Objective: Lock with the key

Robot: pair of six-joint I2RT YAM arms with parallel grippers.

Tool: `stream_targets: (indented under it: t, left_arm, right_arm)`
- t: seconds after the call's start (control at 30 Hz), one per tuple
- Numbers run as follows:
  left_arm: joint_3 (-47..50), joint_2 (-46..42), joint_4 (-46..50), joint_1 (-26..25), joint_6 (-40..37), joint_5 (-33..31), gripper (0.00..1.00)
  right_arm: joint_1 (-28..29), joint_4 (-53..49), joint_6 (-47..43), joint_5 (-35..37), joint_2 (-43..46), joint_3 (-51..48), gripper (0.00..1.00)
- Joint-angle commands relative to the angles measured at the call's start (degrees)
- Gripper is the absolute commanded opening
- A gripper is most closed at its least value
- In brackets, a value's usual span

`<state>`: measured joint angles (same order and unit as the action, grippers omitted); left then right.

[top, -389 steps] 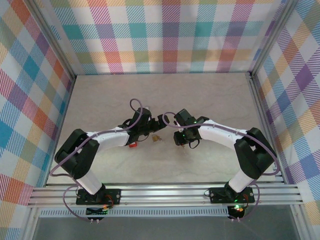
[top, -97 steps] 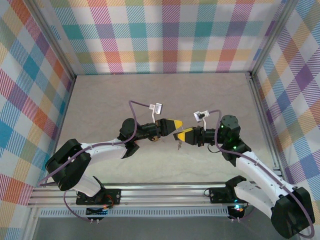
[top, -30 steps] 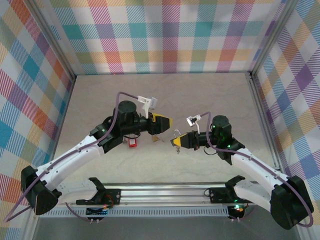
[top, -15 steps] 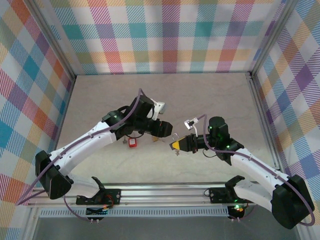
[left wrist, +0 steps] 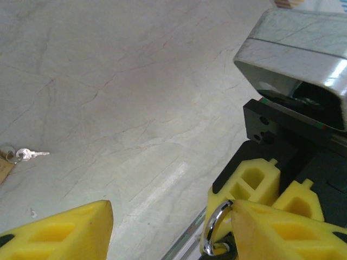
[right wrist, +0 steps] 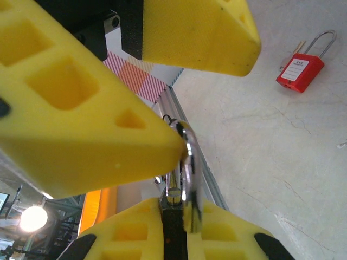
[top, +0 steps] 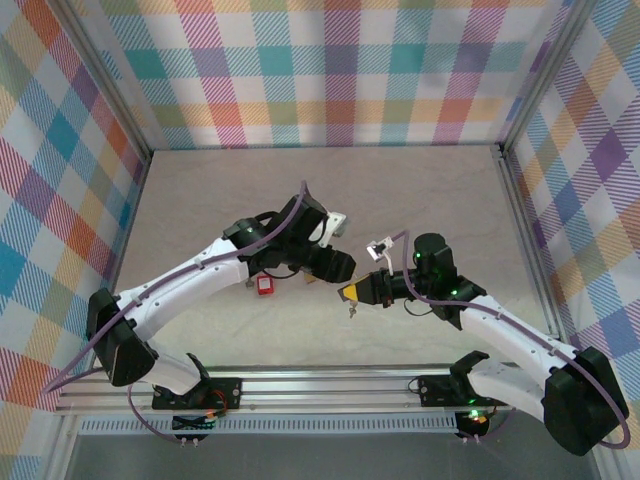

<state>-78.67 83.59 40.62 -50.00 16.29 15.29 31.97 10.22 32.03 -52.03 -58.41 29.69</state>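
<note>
Two padlocks are being counted. The first, the held padlock (right wrist: 184, 162), is being gripped by its body in the right claw (right wrist: 176, 212). That claw's two yellow fingers are being pressed nearly together on the padlock's body, and the padlock is being kept clear of the surface (top: 200, 200). Its body is being hidden for the most part between those fingers, so its colour is not being recorded. The second, the red padlock (right wrist: 301, 67), is being seen lying flat on the surface with one white label (right wrist: 295, 69) facing up, well apart from both claws and touched by neither. One small set of keys (left wrist: 24, 154) on a ring is being noted on the surface beside one tan tag (left wrist: 4, 169). A single blade is being made out, and whether more are hanging on the ring cannot be told. The keys are being held by neither claw. The left claw (left wrist: 171, 216) is being kept about half spread, its two yellow fingers standing apart with nothing gripped. The shackle is being seen in the gap between them, right against the tip of one finger, and the other finger is being kept clear of it. In the overhead view the two claws are being brought tip to tip near the middle of the surface, with the red padlock lying just to the left of them.
</note>
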Motion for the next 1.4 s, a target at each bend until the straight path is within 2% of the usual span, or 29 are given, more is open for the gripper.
stream_targets:
  t: [0.0, 0.3, 0.77, 1.1, 1.37]
  left_arm:
    - [-3.0, 0.8, 2.8, -1.0, -2.0, -1.4, 0.59]
    - [-4.0, 1.7, 6.3, -1.0, -3.7, -7.6, 0.59]
    - [-2.8, 1.7, 7.5, -0.8, -4.9, -6.3, 0.54]
    - [-0.6, 0.5, 6.8, 0.7, -4.6, -0.1, 0.44]
    - [3.0, -2.7, 3.1, 3.7, -1.0, 10.5, 0.41]
  right_arm:
    - [0.5, 0.2, -2.1, -0.5, 0.0, 2.5, 0.00]
    - [1.4, 0.2, -2.6, -1.4, -0.3, 2.6, 0.00]
    - [2.6, 0.3, -3.5, -2.4, 0.9, 2.5, 0.00]
    - [2.6, 0.2, -3.5, -2.0, 1.4, 2.4, 0.00]
    - [2.6, -0.2, -3.9, -1.3, 0.9, 2.6, 0.00]
